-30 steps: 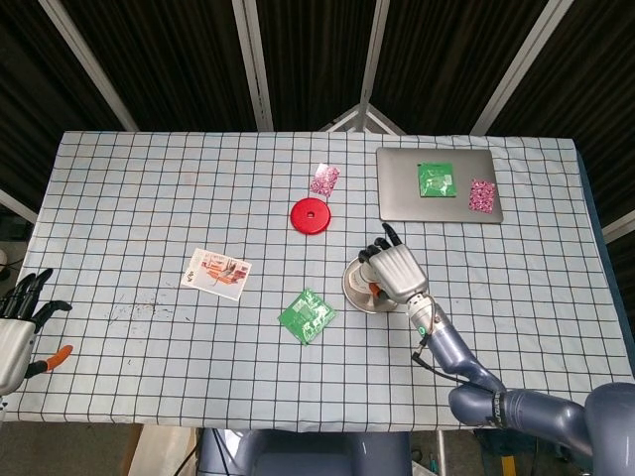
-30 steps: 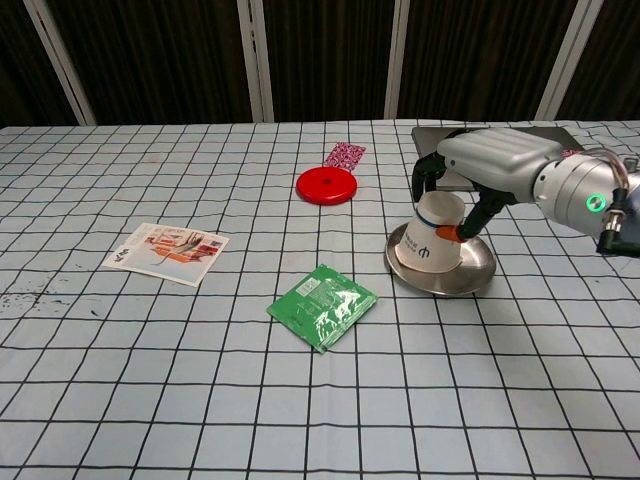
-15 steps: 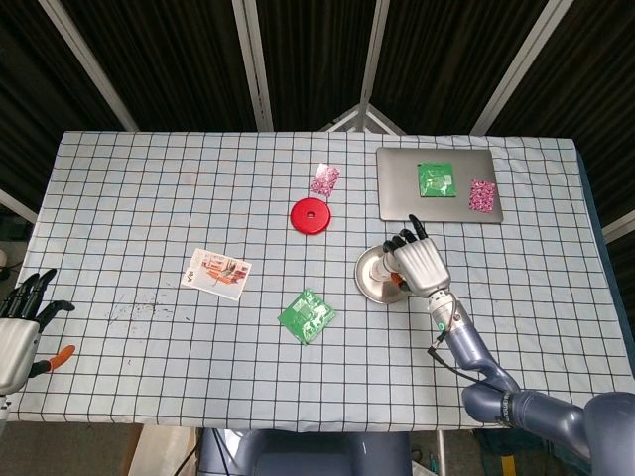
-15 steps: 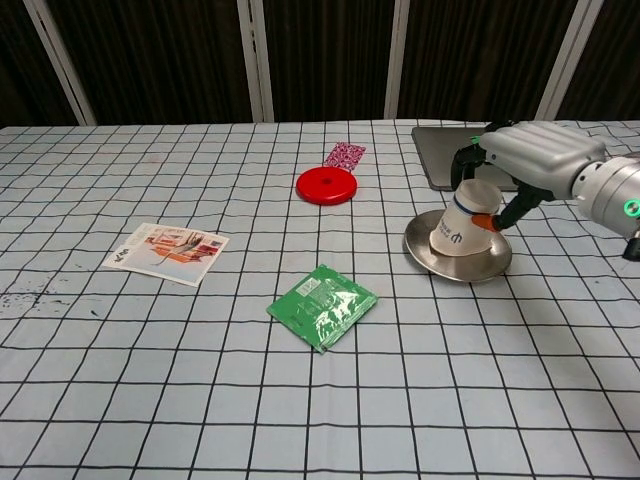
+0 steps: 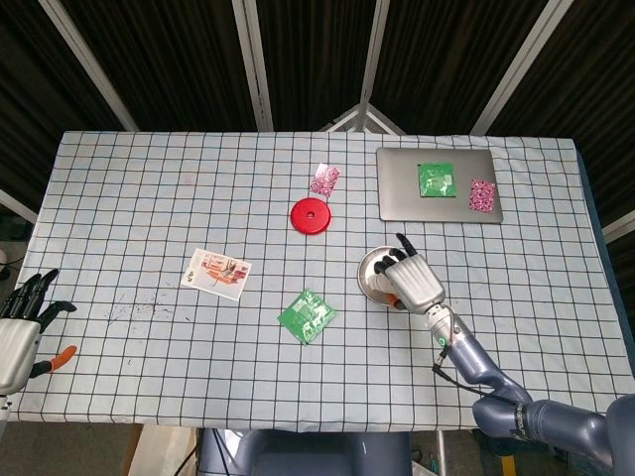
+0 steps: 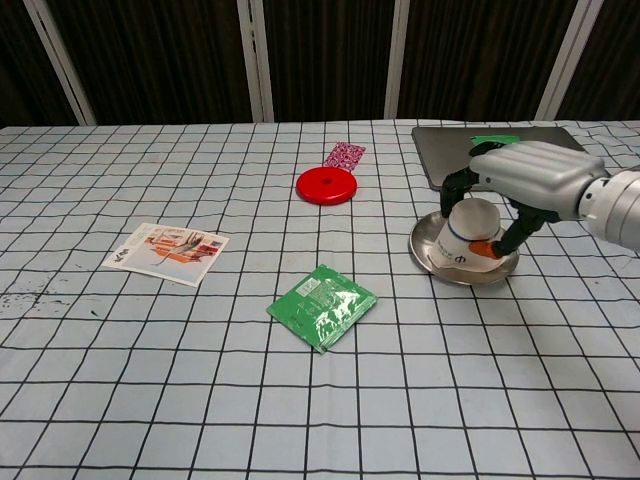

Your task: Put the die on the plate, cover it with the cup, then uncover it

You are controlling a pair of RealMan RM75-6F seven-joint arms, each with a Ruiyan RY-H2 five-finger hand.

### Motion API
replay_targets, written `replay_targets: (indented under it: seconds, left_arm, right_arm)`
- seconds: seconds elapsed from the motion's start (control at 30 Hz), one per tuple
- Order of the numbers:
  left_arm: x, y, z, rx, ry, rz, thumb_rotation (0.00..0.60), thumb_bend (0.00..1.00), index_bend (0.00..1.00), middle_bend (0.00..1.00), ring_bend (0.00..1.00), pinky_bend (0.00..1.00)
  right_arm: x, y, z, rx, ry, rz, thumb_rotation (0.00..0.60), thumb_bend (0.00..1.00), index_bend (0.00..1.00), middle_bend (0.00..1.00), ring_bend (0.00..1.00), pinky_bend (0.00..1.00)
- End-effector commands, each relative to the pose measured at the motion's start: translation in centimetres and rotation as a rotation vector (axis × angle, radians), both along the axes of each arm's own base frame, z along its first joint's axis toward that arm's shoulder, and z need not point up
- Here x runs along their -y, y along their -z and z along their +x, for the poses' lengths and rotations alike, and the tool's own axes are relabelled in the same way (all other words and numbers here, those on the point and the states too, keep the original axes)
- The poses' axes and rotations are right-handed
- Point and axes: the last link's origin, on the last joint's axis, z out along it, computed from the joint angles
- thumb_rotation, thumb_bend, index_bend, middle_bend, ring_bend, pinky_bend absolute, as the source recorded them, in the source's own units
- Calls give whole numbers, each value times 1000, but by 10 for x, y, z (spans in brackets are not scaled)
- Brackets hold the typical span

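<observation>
Cup (image 6: 468,240) (upside down) on plate (image 6: 430,250), checkered tablecloth (image 6: 200,380), dark curtains (image 6: 150,60).

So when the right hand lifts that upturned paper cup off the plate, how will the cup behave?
Probably light: the cup looks like thin paper. It may dent where the right hand grips its sides. It could tip, since it already leans on the plate.

One cup (image 6: 470,234), one plate (image 6: 432,252), one red disc (image 5: 310,215), two green packets (image 5: 307,316) (image 5: 436,178), two pink packets (image 5: 324,179) (image 5: 482,194), one printed card (image 5: 215,273), one grey laptop (image 5: 397,198), two hands (image 5: 412,281) (image 5: 18,329).
</observation>
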Motion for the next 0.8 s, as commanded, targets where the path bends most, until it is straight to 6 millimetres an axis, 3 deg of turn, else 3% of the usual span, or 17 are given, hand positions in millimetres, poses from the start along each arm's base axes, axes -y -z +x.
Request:
replay_targets:
  seconds: [0.03, 0.4, 0.8]
  left_arm:
    - [0, 0, 0, 1, 1, 0, 600, 260, 358, 0, 0, 128]
    - [-1, -4, -2, 9, -2, 4, 600, 260, 359, 0, 0, 128]
    - [-1, -1, -2, 1, -3, -3, 600, 260, 359, 0, 0, 128]
  right_arm:
    - [-3, 7, 15, 22, -21, 30, 600, 406, 495, 491, 260, 0]
    - [14, 19, 36, 52, -13, 28, 600, 405, 495, 491, 260, 0]
    - [38, 7, 19, 102, 42, -51, 600, 406, 495, 491, 260, 0]
